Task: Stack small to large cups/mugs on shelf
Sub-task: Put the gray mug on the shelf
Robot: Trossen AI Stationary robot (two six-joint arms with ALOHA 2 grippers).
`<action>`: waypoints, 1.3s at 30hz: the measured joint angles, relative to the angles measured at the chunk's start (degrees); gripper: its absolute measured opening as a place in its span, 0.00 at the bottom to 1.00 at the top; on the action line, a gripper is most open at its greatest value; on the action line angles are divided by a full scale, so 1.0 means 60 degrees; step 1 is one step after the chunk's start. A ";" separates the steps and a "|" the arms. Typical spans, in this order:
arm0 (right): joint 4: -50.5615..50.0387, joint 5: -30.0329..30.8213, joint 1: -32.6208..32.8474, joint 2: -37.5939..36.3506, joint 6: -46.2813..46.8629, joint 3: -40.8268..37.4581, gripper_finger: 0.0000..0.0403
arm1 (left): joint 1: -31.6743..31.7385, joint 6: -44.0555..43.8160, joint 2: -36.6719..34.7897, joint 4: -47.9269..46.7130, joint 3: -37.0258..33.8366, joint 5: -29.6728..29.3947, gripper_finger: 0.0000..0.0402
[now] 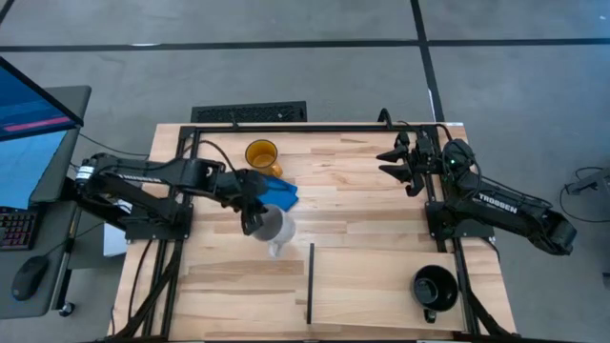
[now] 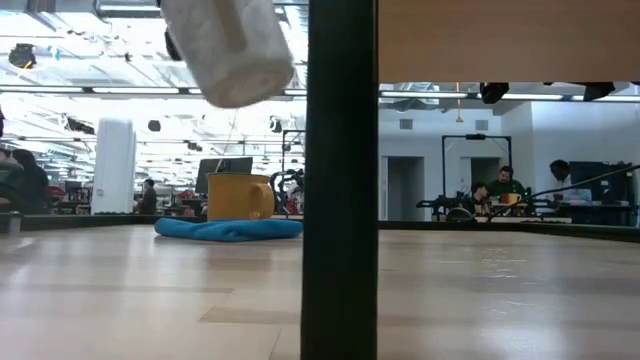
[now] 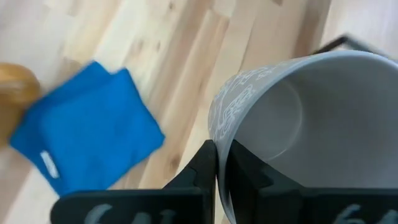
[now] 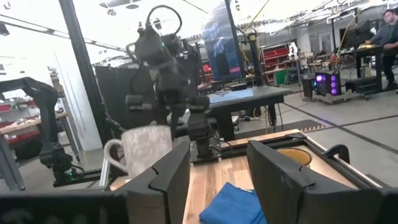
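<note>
Left end effector (image 1: 252,217) is closed on the rim of the pale grey-white mug (image 1: 274,229), holding it tilted above the bench (image 1: 362,210), just left of the black divider strip (image 1: 311,283). Right end effector (image 1: 400,162) waits open at the far right. The black mug (image 1: 435,286) stands on the shelf (image 1: 381,286), near right.

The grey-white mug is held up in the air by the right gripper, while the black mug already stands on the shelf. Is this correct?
Not quite. The left gripper, not the right, holds the grey-white mug in the air, as the high view shows. The right gripper waits open at the table's far right. The black mug does stand on the shelf.
</note>
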 joint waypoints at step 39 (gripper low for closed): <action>-0.0579 -0.0011 0.0000 0.0003 0.0015 0.0000 0.45 | -0.0094 0.1201 0.5686 -0.3978 0.9302 0.0564 0.01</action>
